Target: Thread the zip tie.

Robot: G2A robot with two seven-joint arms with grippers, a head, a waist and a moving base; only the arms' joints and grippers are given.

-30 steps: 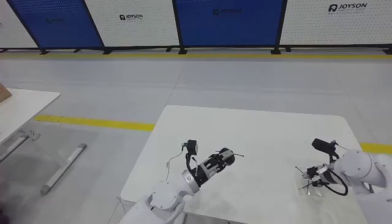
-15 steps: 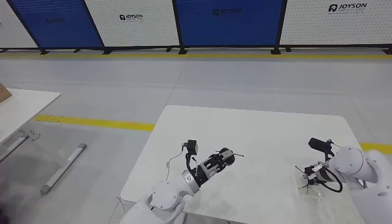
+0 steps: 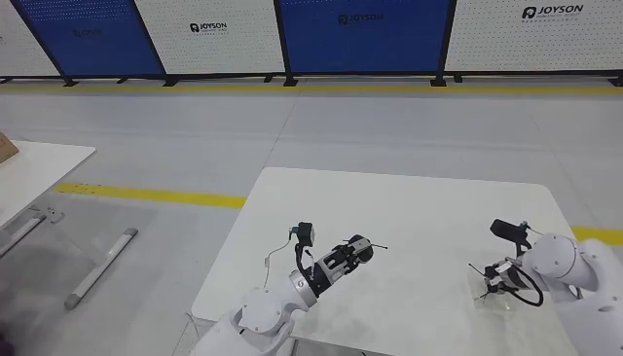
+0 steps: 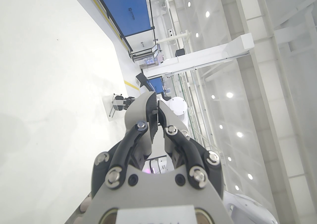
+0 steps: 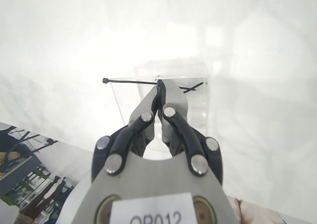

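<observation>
A black zip tie (image 5: 131, 82) is pinched in my right gripper (image 5: 158, 85), which is shut on its strap. The tie's square head (image 5: 105, 80) sticks out to one side, and thin black ends (image 5: 192, 89) cross on the other side. This gripper hangs over a clear plastic box (image 5: 200, 111) near the table's right front (image 3: 498, 302). My left gripper (image 3: 361, 248) sits at the table's front middle, and its fingers (image 4: 148, 108) are shut. A thin black strip (image 3: 379, 247) pokes out of its tip toward the right arm (image 3: 560, 264).
The white table (image 3: 409, 210) has bare surface between the two arms and behind them. In the left wrist view the right gripper (image 4: 121, 102) and the clear box (image 4: 109, 107) are far off across the table. A second white table (image 3: 34, 171) stands at the left.
The right arm has shifted slightly left and its wrist has turned a little over the clear box. The left arm has not moved.
</observation>
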